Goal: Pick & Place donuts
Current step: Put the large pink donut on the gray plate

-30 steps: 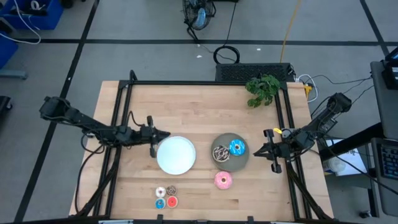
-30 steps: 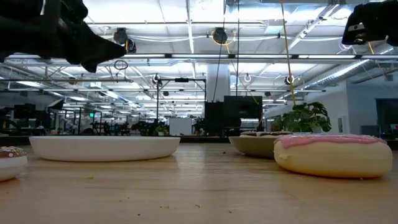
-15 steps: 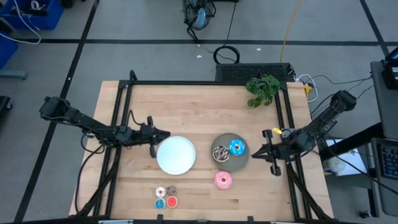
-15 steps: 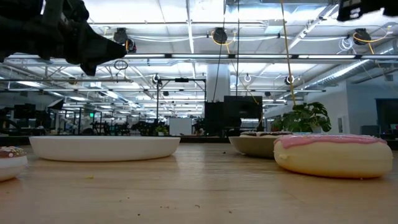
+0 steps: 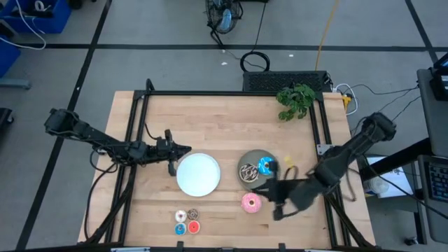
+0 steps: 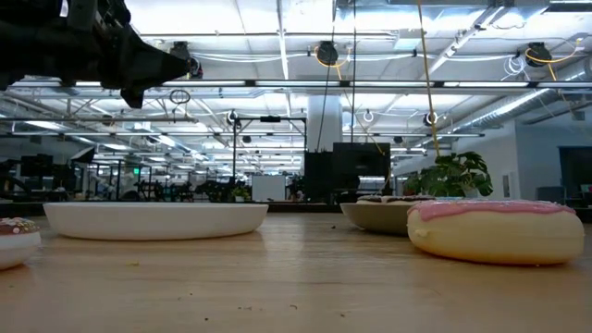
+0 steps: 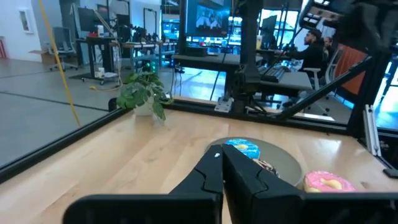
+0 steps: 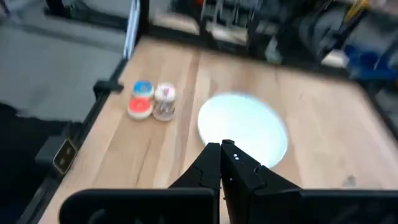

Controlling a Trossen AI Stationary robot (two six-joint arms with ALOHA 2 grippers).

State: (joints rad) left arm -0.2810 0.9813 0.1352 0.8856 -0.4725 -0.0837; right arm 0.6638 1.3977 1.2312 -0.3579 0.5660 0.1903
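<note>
Wooden table (image 5: 231, 119); round glossy pink donut (image 5: 251, 203).

Closed right tool (image 8: 222, 148) facing white plate (image 8: 244, 129); tiny donuts (image 8: 152, 101) beyond

You have a pale wood worktop (image 5: 224, 119) with visible plank seams and a smooth, matt finish, framed by dark metal rails (image 5: 231, 93). The white plate (image 5: 198, 174) looks smooth and faintly glossy; the grey-green plate (image 5: 253, 159) looks matt. The pink donut (image 6: 495, 229) has glossy icing over a matt cream body. The left end effector (image 7: 222, 163) looks like matt black plastic.
</note>
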